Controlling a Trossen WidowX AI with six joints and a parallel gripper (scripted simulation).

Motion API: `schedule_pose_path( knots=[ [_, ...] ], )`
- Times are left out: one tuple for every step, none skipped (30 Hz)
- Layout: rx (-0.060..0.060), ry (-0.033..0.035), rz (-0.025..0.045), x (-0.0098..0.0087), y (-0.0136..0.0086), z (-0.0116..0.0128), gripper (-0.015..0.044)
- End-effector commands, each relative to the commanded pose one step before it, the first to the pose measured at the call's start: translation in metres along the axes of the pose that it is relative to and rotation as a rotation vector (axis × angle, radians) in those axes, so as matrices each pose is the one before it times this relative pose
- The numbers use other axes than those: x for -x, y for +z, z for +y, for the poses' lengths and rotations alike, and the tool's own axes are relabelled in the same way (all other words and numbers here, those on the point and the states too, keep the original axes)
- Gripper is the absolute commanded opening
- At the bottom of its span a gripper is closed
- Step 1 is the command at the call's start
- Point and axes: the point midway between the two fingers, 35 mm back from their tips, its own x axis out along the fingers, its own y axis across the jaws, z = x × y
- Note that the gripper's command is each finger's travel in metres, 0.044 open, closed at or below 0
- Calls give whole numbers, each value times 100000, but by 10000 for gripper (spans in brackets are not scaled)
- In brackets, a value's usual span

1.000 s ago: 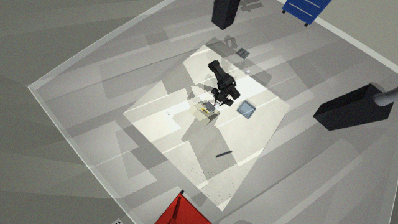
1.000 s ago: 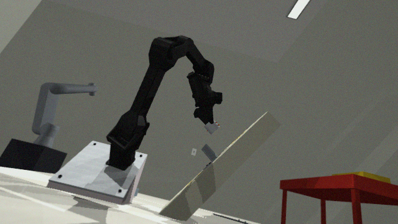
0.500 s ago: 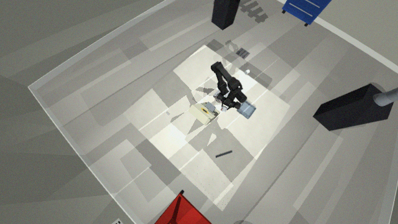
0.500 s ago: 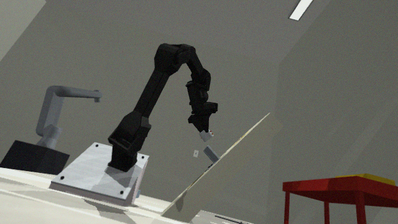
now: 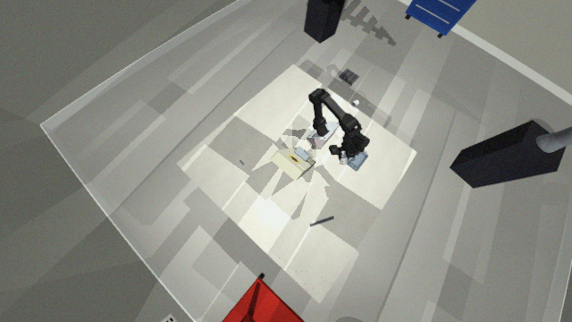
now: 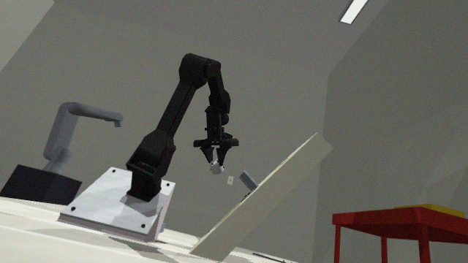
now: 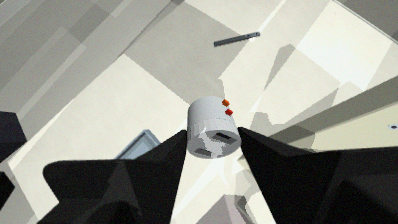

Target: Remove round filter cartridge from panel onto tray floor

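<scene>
"Holding OK?"

"Yep. Gripper (image 5: 343, 155) (image 6: 216, 162) (image 7: 211, 132) is shut on the cartridge (image 5: 343, 159) (image 6: 216, 168) (image 7: 212, 117), a finger each side. It's out of the panel (image 5: 288, 168) (image 6: 263, 197) (image 7: 360, 131), up in the air, slotted face toward the wrist cam."

"Where's the tray (image 5: 360, 162) (image 6: 163, 227) (image 7: 136, 146)?"

"Close by in the top view, but off to one side in the wrist view. Open now & it prob. misses, or clips the rim & tips out."

"Other risks?"

"Slip, b/c the body's round & the tips look narrow on it. A fast swing or a rim knock could twist it. Also a high drop: it could bounce or roll, so not at rest."

"Fix?"

"Center over tray, lower slowly, let the floor take the wt., then open wide. Back straight up, else a finger may drag it or stay touching. Can't tell exact ht. above tray, so go easy."
</scene>
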Motion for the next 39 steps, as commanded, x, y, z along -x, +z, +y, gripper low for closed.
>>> schedule_pose_path(
  knots=[
    [17324,8865,-1942,-749,-167,3352,0],
    [4154,2082,-666,-214,67,768,0],
    [3460,1711,-594,-185,71,629,0],
    [2084,1020,-375,-115,51,374,0],
    [696,339,-128,-39,19,124,0],
    [0,0,0,0,0,0,0],
    [0,0,0,0,0,0,0],
    [0,0,0,0,0,0,0],
    [0,0,0,0,0,0,0],
    [0,0,0,0,0,0,0],
    [0,0,0,0,0,0,0],
    [102,108,-19,-33,-11,54,0],
    [307,325,-56,-98,-33,162,0],
    [512,542,-92,-163,-57,269,0],
    [719,758,-126,-229,-83,374,0],
    [927,975,-157,-295,-111,476,0],
    [1137,1190,-184,-363,-143,574,0],
    [1277,1329,-196,-408,-170,632,0],
    [1289,1335,-186,-413,-180,625,0],
    [1295,1334,-175,-415,-189,614,0],
    [1301,1333,-164,-417,-198,603,0],
    [2147,1129,22,-461,-254,689,0],
    [2166,1134,33,-467,-263,683,0],
    [2167,1131,45,-469,-270,672,0],
    [2167,1128,56,-470,-277,660,0],
    [2168,1125,67,-471,-284,649,0],
    [2168,1123,79,-472,-291,638,0],
    [2167,1121,91,-472,-299,627,0],
    [2167,1119,102,-472,-306,616,0],
    [2166,1117,114,-471,-313,605,0],
    [2165,1115,126,-470,-321,595,0],
    [2163,1114,137,-468,-328,584,0],
    [2161,1113,149,-466,-335,574,0],
    [2159,1112,161,-463,-343,564,0],
    [2157,1112,172,-460,-350,554,0],
    [2154,1112,184,-457,-357,545,0],
    [2151,1112,196,-453,-364,535,0],
    [2147,1112,207,-449,-372,526,0],
    [2143,1112,219,-444,-379,518,0]
  ],
)
